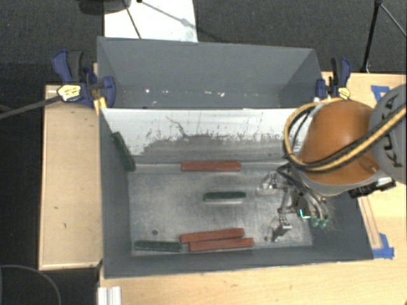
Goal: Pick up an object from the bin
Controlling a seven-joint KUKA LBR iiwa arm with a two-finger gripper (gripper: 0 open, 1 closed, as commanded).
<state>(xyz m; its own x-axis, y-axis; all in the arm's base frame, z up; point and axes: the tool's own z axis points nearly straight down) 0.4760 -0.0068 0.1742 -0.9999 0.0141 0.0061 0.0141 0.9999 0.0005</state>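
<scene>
Nothing looked lifted yet; the pincer (284, 216), its opening unreadable, hung just right of the paired brown bars (213, 236)

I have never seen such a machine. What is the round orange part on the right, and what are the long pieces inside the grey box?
This is one picture, from a camera that looks down on the box from above and a little from the side. The grey box is a metal bin. The orange cover belongs to a robot arm that reaches in from the right. Under it is the gripper, the arm's tool for picking, over the bin's right part.

On the floor lie slim bars: a red-brown bar near the back, a dark green bar in the middle, two red-brown bars together at the front, a front-left green bar, and a leaning green bar by the left wall. As far as I see, the gripper holds none of them.
</scene>
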